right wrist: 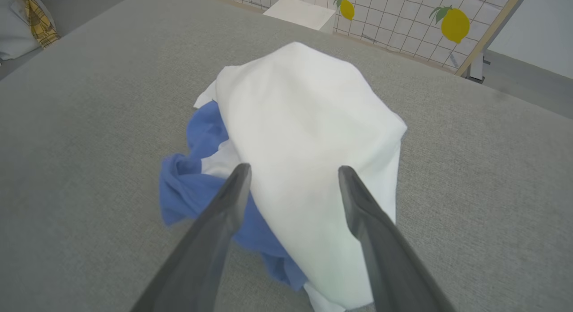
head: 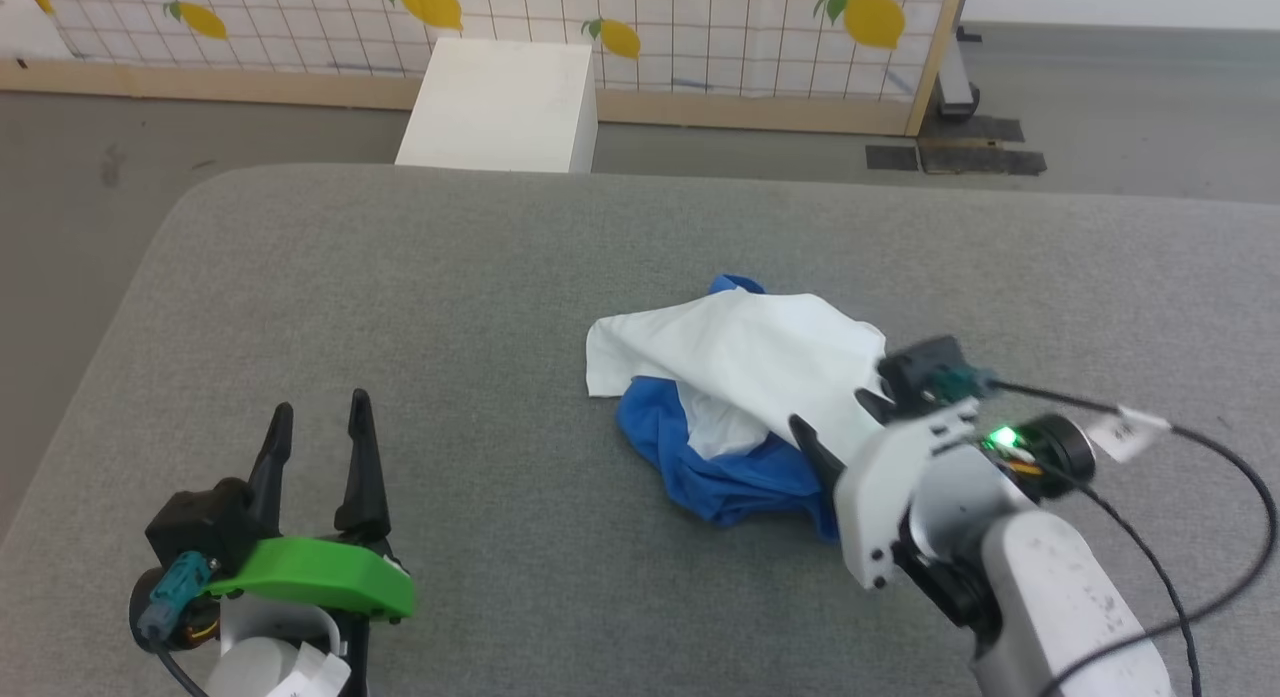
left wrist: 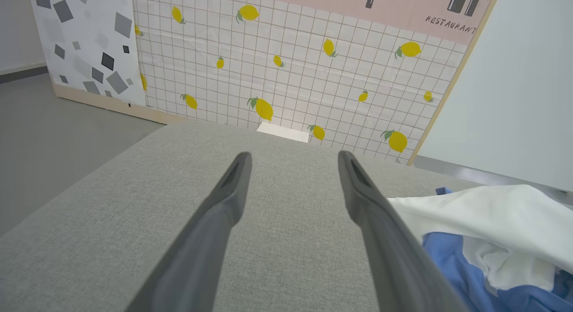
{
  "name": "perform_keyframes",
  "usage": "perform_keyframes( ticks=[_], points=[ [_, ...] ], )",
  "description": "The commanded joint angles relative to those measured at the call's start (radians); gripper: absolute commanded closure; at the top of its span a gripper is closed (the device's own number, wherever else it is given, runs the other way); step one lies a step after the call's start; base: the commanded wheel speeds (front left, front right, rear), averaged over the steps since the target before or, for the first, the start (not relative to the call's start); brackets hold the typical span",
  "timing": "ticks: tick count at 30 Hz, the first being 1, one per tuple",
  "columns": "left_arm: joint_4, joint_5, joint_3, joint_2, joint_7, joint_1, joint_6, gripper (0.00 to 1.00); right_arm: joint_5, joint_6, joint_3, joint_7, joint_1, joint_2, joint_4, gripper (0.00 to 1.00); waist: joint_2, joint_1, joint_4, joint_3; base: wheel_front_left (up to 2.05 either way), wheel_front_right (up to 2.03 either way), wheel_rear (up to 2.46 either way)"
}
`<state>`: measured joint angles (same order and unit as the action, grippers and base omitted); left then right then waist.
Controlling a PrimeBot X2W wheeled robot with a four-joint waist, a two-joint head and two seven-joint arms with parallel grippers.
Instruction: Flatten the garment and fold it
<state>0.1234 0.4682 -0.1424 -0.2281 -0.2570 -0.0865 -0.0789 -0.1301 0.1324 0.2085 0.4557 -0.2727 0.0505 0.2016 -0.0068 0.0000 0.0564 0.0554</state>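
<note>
Garment (head: 740, 362) is bunched in a heap right of centre on the desk (head: 400, 307). White body is draped on top, blue sleeve fabric is crumpled beneath at the near-left. Nothing flattened yet.

Right end effector (head: 833, 415) is spread fully wide, nothing gripped. It is aimed at the heap's near edge, tips straddling the white layer in the right wrist view; likely lined up for a first pinch to pull the cloth out. Contact with the fabric cannot be confirmed.

Left end effector (head: 320, 407) is likewise wide apart and empty, parked over bare desk well left of the heap, probably out of the way until a second corner is exposed.

Desk is covered in grey woven fabric, far-left corner rounded. Beyond it: grey floor (head: 1100, 97), white box (head: 500, 102), lemon-print grid panel (head: 700, 37) in a wood frame.
</note>
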Motion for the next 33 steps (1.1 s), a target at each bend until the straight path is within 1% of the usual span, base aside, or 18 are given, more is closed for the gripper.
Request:
perform_keyframes(
  ticks=[1,5,8,12,13,14,15,16,19,20,21,23,27,30,33],
  points=[
    [-0.011,-0.013,0.009,0.012,-0.004,0.016,0.002,0.0,0.023,-0.002,0.027,0.038,-0.041,0.0,-0.005,0.0,0.0067,0.0,0.012,0.023,0.0,0.0,0.0],
    [-0.023,-0.034,0.021,0.041,-0.005,0.012,0.022,0.0,0.112,-0.002,0.081,0.151,-0.096,0.0,0.044,0.0,0.0067,0.0,0.045,0.054,0.0,0.0,0.0],
    [-0.026,-0.045,0.036,0.059,-0.005,0.005,0.037,0.0,0.136,-0.002,0.107,0.207,-0.113,0.0,0.093,0.0,0.0067,0.0,0.066,0.073,0.0,0.0,0.0],
    [-0.029,-0.06,0.06,0.076,-0.005,0.001,0.053,0.0,0.14,-0.002,0.111,0.223,-0.128,0.0,0.129,0.0,0.0067,0.0,0.079,0.089,0.0,0.0,0.0],
    [-0.029,-0.063,0.066,0.08,-0.005,0.0,0.056,0.0,0.139,-0.002,0.108,0.22,-0.131,0.0,0.132,0.11,0.0067,0.0,0.079,0.092,0.0,0.0,0.0],
    [-0.029,-0.067,0.073,0.084,-0.005,-0.001,0.06,0.0,0.135,-0.002,0.102,0.207,-0.135,0.0,0.13,0.65,0.0067,0.0,0.079,0.096,0.0,0.0,0.0],
    [-0.028,-0.07,0.078,0.087,-0.005,-0.002,0.063,0.0,0.13,-0.002,0.097,0.196,-0.139,0.0,0.129,0.92,0.0067,0.0,0.078,0.097,0.0,0.0,0.0],
    [-0.027,-0.073,0.084,0.09,-0.005,-0.003,0.067,0.0,0.119,-0.002,0.093,0.185,-0.142,0.0,0.127,1.0,0.0067,0.0,0.075,0.097,0.0,0.0,0.0],
    [-0.025,-0.081,0.097,0.1,-0.005,-0.007,0.076,0.0,0.062,-0.002,0.059,0.139,-0.155,0.0,0.102,1.0,0.0067,0.0,0.062,0.095,0.0,0.0,0.0],
    [-0.022,-0.084,0.099,0.104,-0.005,-0.009,0.08,0.0,0.011,-0.002,0.029,0.125,-0.157,0.0,0.084,1.0,0.0067,0.0,0.058,0.093,0.0,0.0,0.0],
    [-0.021,-0.086,0.101,0.107,-0.005,-0.011,0.084,0.0,-0.002,-0.002,0.003,0.11,-0.164,0.0,0.067,1.0,0.0067,0.0,0.054,0.091,0.0,0.0,0.0],
    [-0.018,-0.092,0.105,0.112,-0.005,-0.016,0.091,0.0,-0.032,-0.002,-0.08,0.084,-0.174,0.0,0.031,1.0,0.0067,0.0,0.044,0.086,0.0,0.0,0.0],
    [-0.01,-0.102,0.104,0.123,-0.005,-0.028,0.104,0.0,0.013,-0.002,-0.312,0.066,-0.182,0.003,-0.007,1.0,0.0067,0.0,0.036,0.083,0.0,0.0,0.0],
    [-0.002,-0.106,0.102,0.131,-0.005,-0.039,0.115,0.0,0.074,-0.002,-0.495,0.074,-0.17,0.008,-0.004,1.0,0.0067,0.0,0.037,0.087,0.0,0.0,0.0],
    [0.012,-0.107,0.099,0.137,-0.005,-0.048,0.128,0.0,0.13,-0.002,-0.649,0.083,-0.146,0.01,0.015,1.0,0.0067,0.0,0.042,0.09,0.0,0.0,0.0]
  ],
)
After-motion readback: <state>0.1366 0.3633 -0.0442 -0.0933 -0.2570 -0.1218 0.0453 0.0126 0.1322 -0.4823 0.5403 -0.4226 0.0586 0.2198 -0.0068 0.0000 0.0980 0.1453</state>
